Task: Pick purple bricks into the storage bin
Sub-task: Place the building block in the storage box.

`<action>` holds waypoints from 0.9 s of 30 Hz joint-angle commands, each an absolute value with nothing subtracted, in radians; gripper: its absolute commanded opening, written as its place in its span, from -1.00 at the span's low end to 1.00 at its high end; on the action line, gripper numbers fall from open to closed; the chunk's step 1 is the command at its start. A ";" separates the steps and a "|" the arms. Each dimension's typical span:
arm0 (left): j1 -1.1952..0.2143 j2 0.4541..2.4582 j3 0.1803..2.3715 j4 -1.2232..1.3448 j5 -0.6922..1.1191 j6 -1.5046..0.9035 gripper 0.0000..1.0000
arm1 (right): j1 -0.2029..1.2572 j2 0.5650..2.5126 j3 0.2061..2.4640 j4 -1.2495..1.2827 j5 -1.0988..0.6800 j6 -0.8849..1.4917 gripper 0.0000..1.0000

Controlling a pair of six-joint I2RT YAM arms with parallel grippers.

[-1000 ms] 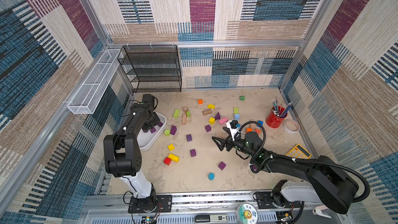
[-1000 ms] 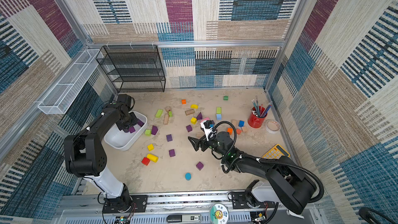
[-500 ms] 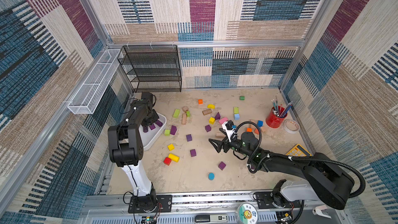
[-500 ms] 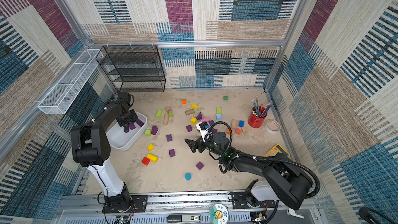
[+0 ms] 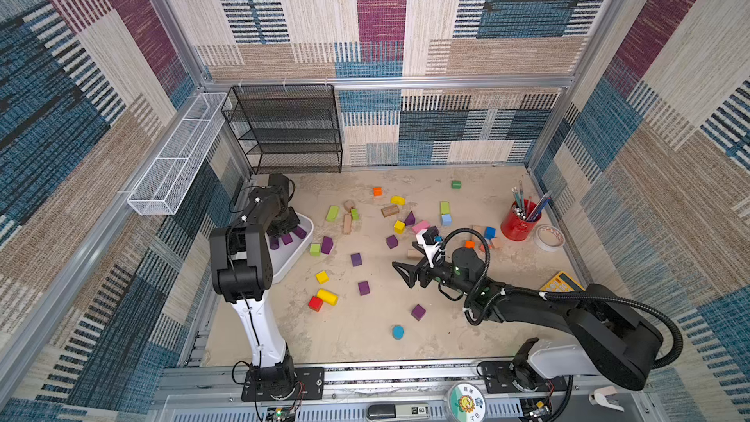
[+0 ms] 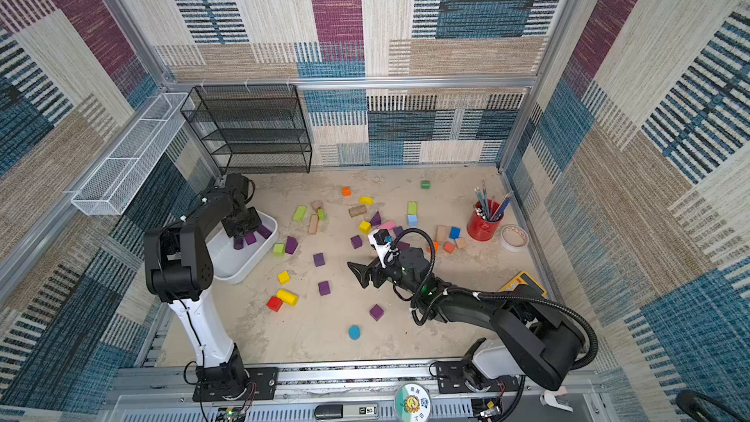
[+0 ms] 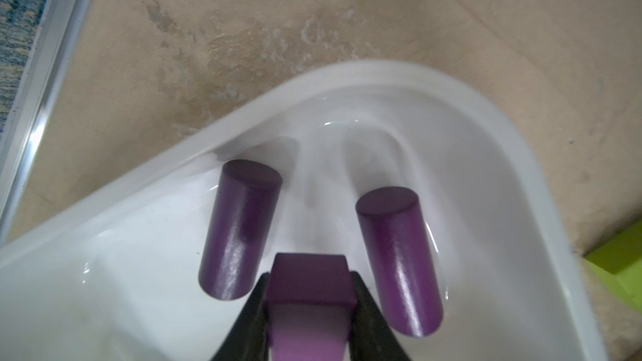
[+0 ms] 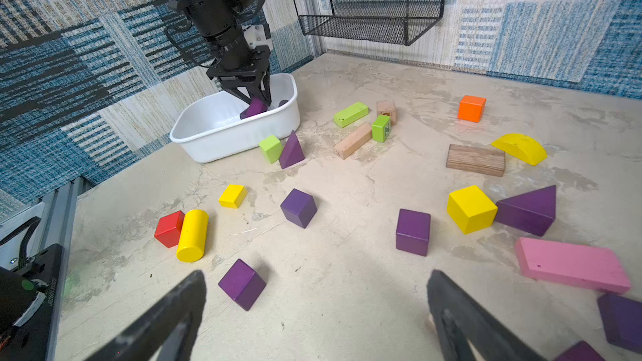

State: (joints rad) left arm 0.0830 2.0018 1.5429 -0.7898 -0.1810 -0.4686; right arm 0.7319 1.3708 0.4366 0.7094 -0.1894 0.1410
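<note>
Left pincer pinches a purple block low inside the storage bin for a gentle drop; right pincer spread, empty.

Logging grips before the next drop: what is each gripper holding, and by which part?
The left gripper holds a purple block by two opposite sides, over the white bin. The right gripper is open and holds nothing.

Between jaws, purple block over bin
</note>
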 commanded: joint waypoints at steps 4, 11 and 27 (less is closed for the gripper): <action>0.088 2.038 1.556 -0.787 -0.196 -0.440 -0.43 | 0.734 1.384 0.448 0.729 -0.187 0.138 0.99; 0.101 2.063 1.561 -0.783 -0.196 -0.428 -0.41 | 0.734 1.400 0.453 0.732 -0.192 0.138 0.99; 0.096 1.934 1.542 -0.787 -0.137 -0.414 0.03 | 0.736 1.408 0.459 0.733 -0.198 0.141 0.99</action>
